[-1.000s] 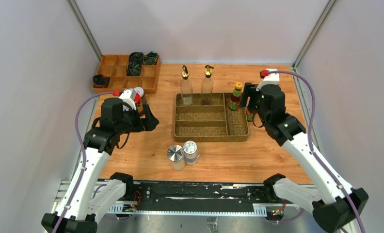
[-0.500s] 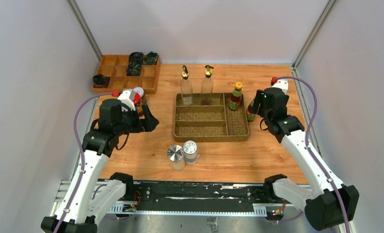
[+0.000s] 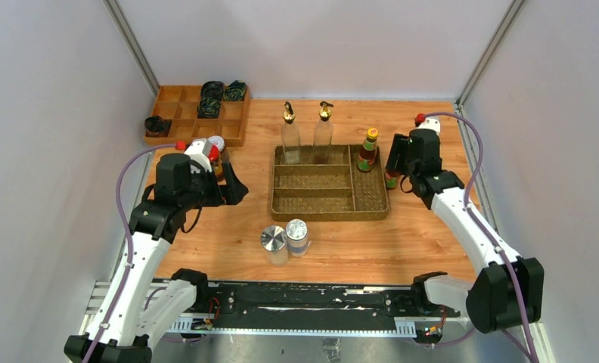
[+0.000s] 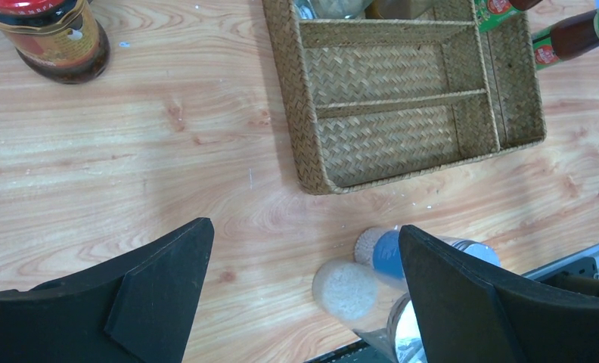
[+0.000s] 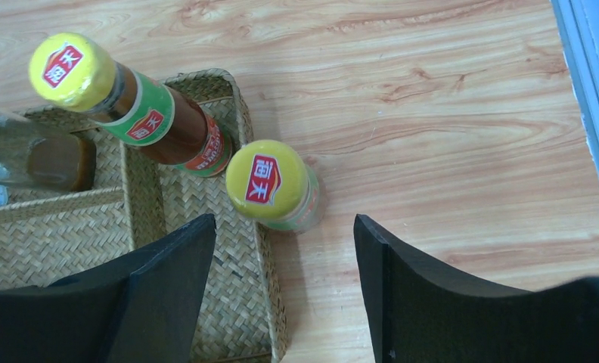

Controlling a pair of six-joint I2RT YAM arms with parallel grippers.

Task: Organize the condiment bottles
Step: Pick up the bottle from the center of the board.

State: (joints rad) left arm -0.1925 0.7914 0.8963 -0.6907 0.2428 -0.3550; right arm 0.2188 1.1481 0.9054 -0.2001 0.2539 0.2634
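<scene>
Black right gripper [image 5: 283,249] is open, nothing held, hanging over the loose sauce bottle [image 5: 268,181], whose yellow cap shows between the two fingers in the wrist view. That bottle stands upright on the desk [image 5: 448,113], just beside the right outer wall of the wicker tray [image 5: 270,302], not in it. Its twin sauce bottle [image 5: 141,113] is already upright at the far end of the tray's narrow right compartment. Step in hand, my read: reach for the loose one so it can join the twin. Next move calls for dropping straight down, closing on the neck below the cap, lifting clear of the rim, then setting it down nearer in that same compartment. In the way: tray wall lies under the inner finger and the twin is near, so a skewed descent could knock either. Two gold-spouted bottles [image 3: 290,136] stand in the tray's far compartment. Left gripper [image 4: 304,249] open too, empty, over bare desk left of the tray; red-lidded jar [image 4: 54,38] just ahead of it, two silver-lidded shakers [image 3: 273,238] near the tray's front edge, none sorted yet. Wooden divided box [image 3: 177,113] with dark cloth rolls [image 3: 212,92] at far left, well apart.
</scene>
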